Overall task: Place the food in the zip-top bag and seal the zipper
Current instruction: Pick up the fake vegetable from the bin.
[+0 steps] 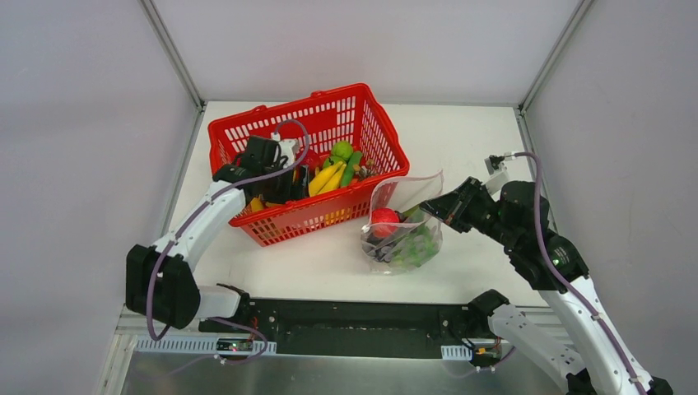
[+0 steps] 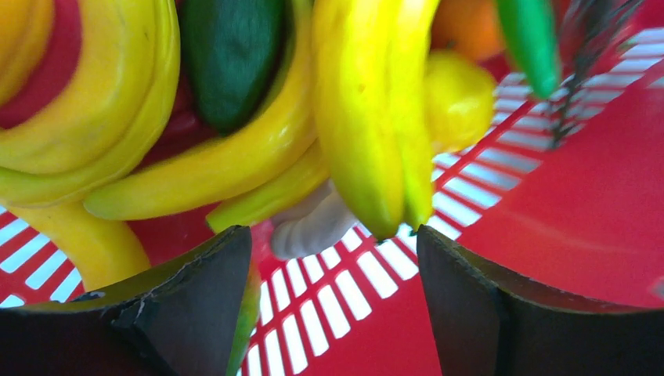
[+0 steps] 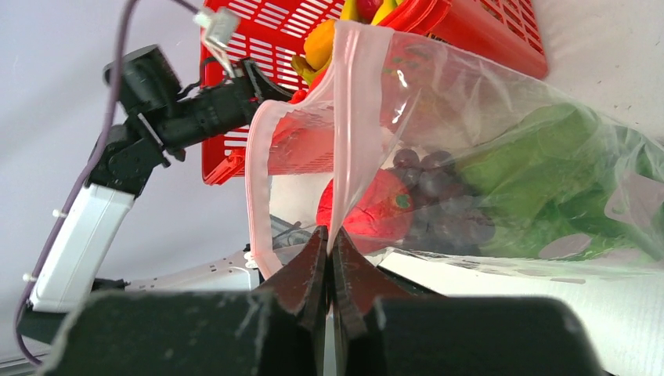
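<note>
Two arms share the work in the overhead view: my left gripper (image 1: 280,179) is down inside the red basket (image 1: 313,103) at upper centre, among the bananas (image 1: 327,178). My right gripper (image 1: 430,206) holds up the mouth of the zip-top bag (image 1: 407,243) just right of the basket, I judge so that the opening stays lifted and each piece has a short way to travel. Through the left wrist camera my fingers (image 2: 196,305) stand spread wide at the bottom of the frame, holding nothing. The white garlic (image 2: 309,227) and a banana tip lie just beyond the gap, and the garlic looks the likeliest pick. Through the right wrist camera my fingers are pressed together at lower centre, pinching the pink zipper (image 3: 341,133) strip. The apple (image 3: 368,207), grapes (image 3: 438,196) and lettuce (image 3: 548,168) already lie inside the bag on the right.
</note>
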